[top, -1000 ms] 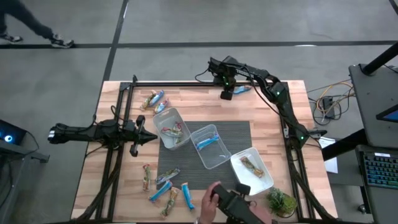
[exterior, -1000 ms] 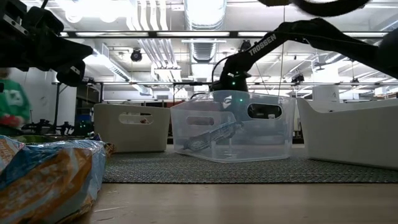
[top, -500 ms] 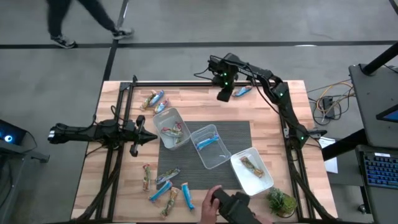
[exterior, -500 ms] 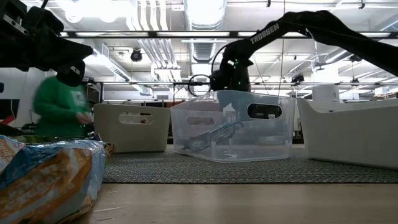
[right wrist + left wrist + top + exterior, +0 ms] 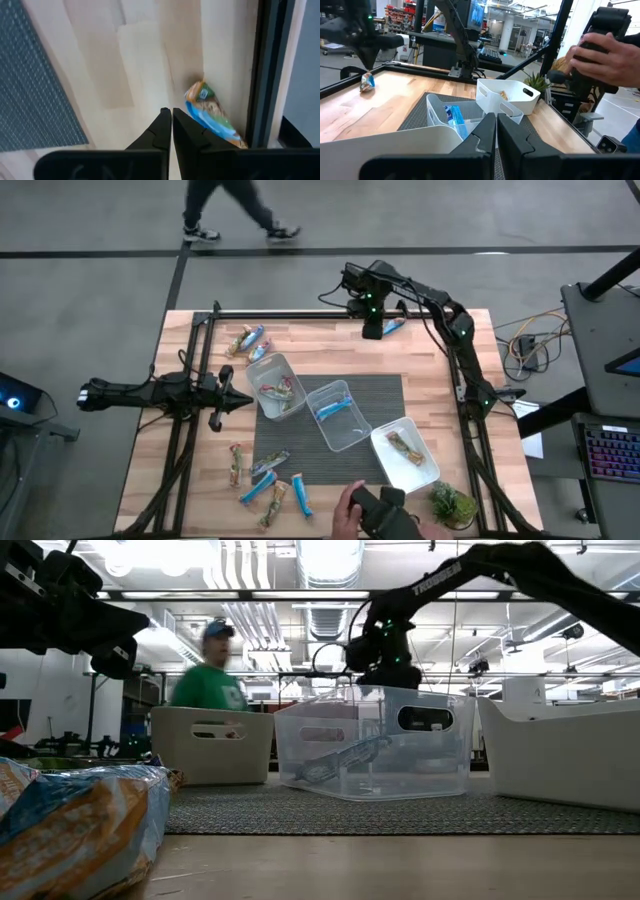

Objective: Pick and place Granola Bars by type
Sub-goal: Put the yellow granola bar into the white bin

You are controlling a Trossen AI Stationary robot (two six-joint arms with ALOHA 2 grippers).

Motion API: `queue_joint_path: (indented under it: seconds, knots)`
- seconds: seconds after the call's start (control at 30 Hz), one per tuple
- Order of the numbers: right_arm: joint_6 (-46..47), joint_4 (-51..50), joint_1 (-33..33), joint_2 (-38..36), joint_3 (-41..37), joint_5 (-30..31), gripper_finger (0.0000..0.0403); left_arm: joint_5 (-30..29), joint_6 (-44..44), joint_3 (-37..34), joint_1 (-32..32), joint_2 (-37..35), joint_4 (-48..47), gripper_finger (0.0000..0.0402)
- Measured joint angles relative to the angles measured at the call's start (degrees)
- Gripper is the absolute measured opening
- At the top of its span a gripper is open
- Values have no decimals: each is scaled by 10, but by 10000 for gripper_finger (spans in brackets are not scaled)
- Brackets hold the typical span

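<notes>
Right gripper [image 5: 372, 330] shifted toward blue bar [image 5: 392, 326] at far edge, fingers pressed together, nothing held; left gripper [image 5: 240, 402] likewise closed, idle.

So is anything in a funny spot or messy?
One blue bar lies alone at the table's far edge, against the frame, far from the other bars. The right hand hangs beside it, fingers shut and empty. The three tubs sit askew on the mat.

Blue-and-tan bar [image 5: 212, 116] lies on pale wood table [image 5: 130, 65], dark mat [image 5: 45, 85] nearby.
</notes>
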Motion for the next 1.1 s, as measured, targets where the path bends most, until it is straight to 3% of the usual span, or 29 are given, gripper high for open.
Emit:
queue_joint_path:
  seconds: [0.13,0.43,0.6,0.87,1.1]
  knots:
    - [-6,37,1,-40,-64,0,9,0,0,0,0,0,0,0]
    - [-34,228,2,-174,-267,0,23,0,0,0,0,0,0,0]
    - [-19,233,-9,-199,-322,16,84,0,0,0,0,0,0,0]
    - [-59,285,-18,-197,-340,59,206,0,0,0,0,0,0,0]
    - [-124,334,-20,-197,-373,60,245,0,0,0,0,0,0,0]
